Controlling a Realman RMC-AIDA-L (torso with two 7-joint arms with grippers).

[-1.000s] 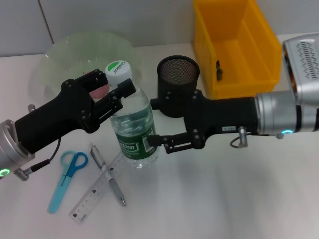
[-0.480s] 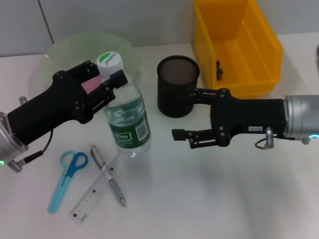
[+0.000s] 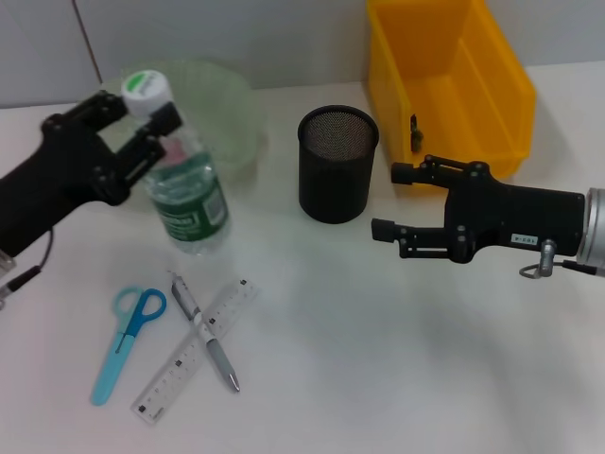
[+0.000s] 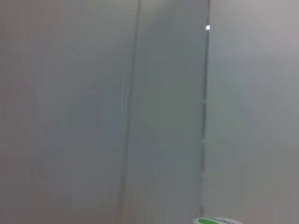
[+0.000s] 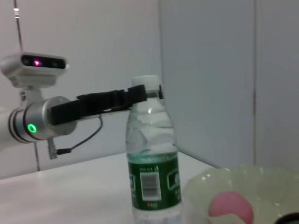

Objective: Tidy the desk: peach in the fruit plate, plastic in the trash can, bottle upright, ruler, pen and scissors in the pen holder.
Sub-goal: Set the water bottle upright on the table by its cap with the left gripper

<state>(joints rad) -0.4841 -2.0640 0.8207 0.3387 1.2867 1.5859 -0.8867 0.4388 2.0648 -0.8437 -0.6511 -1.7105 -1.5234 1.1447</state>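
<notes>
My left gripper [image 3: 142, 121] is clamped on the neck of the clear plastic water bottle [image 3: 185, 189] with green label and green-white cap; it is held upright over the white desk [image 3: 378, 359], just before the translucent green fruit plate [image 3: 222, 104]. The pink peach [image 5: 231, 209] in that plate shows clearly only from my right wrist. My right gripper [image 3: 388, 203] hangs with fingers apart beside the black mesh pen holder [image 3: 337, 163], near the yellow plastic bin [image 3: 444, 85]. Blue-handled scissors [image 3: 128, 340], a clear ruler [image 3: 194, 350] and a silver pen [image 3: 203, 331] crossing it lie flat. A pale wall stands behind.
</notes>
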